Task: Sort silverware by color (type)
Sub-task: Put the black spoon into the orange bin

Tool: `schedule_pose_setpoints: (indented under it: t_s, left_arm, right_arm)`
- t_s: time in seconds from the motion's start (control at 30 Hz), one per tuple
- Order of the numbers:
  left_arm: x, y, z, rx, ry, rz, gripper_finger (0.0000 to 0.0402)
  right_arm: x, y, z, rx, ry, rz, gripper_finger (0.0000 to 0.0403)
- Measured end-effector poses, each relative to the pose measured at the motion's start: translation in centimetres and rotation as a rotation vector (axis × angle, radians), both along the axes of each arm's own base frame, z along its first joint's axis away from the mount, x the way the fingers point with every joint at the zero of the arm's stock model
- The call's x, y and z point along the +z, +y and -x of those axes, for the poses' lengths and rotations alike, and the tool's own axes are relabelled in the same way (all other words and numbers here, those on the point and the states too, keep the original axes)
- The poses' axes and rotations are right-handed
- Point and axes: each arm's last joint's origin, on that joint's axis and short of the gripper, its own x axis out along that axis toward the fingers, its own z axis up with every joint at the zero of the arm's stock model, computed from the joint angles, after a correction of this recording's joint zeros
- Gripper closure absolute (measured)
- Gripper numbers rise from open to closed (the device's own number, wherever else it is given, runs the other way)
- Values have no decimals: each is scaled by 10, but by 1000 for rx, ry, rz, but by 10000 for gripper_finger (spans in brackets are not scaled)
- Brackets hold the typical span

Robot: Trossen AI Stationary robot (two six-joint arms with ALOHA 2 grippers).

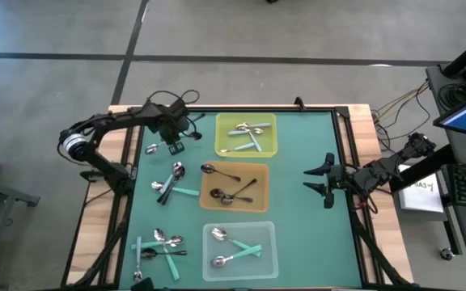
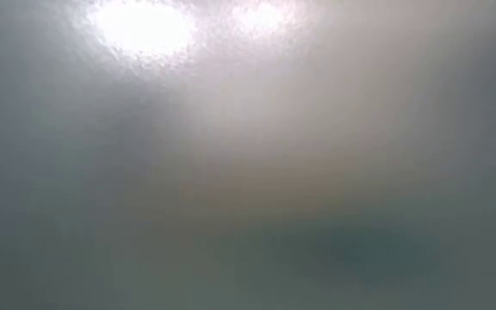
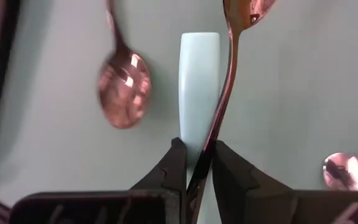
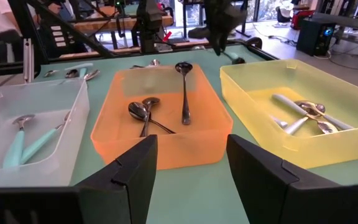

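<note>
Roughly halfway: all three trays are already holding spoons, but two loose groups are still lying on the counter (image 1: 298, 162).

Yellow tray (image 1: 247, 134), at 12 o'clock of the counter's middle, is holding a small pile of teal-handled spoons (image 4: 306, 113). Orange tray (image 1: 234, 187), dead centre, is carrying dark spoons (image 4: 143, 112); one more dark spoon (image 1: 217, 171) is lying half over its 10 o'clock corner. Clear tray (image 1: 240, 250), at 6 o'clock, is holding teal-handled spoons (image 4: 27, 140).

Left to sort: a mixed cluster (image 1: 171, 182) at 9 o'clock of the orange tray, another (image 1: 158, 244) at 9 o'clock of the clear tray, and a lone spoon (image 1: 151, 149) near the left arm.

Left gripper (image 1: 173, 138) is hanging at 10 o'clock of the counter's middle, jaws pinched narrow on the handle of a shiny spoon (image 3: 229, 81), which is hanging over a teal handle (image 3: 199, 87). Right gripper (image 1: 320, 179) is waiting at 3 o'clock, jaws wide, holding nothing.

Low view is showing only haze.
</note>
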Motion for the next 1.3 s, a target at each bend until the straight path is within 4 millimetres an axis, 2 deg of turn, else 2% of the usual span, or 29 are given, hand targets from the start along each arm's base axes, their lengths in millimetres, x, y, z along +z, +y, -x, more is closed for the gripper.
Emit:
schedule_pose_setpoints:
  t_s: [0.1,0.2,0.4,0.7,0.87,0.93,1.1,1.17,1.3]
  left_arm:
    - [17,1,-1,-6,-66,-48,371]
    - [23,1,0,-3,-66,-83,371]
    - [19,-4,8,-78,283,-174,371]
    - [2,-2,6,-186,495,-137,371]
    - [-4,-2,0,-291,783,-245,371]
    - [-4,-3,-3,-321,843,-268,371]
    - [-1,-9,-14,-359,861,-315,371]
    - [7,-12,-21,-342,831,-363,371]
    - [34,-13,-36,-268,512,-223,371]
  right_arm:
    - [0,0,0,0,0,0,218]
    - [0,0,0,0,0,0,218]
    - [0,0,0,0,0,0,218]
    - [0,0,0,0,0,0,218]
    - [0,0,0,0,0,0,218]
    - [0,0,0,0,0,0,218]
    - [0,0,0,0,0,0,218]
    - [0,0,0,0,0,0,218]
    - [0,0,0,0,0,0,218]
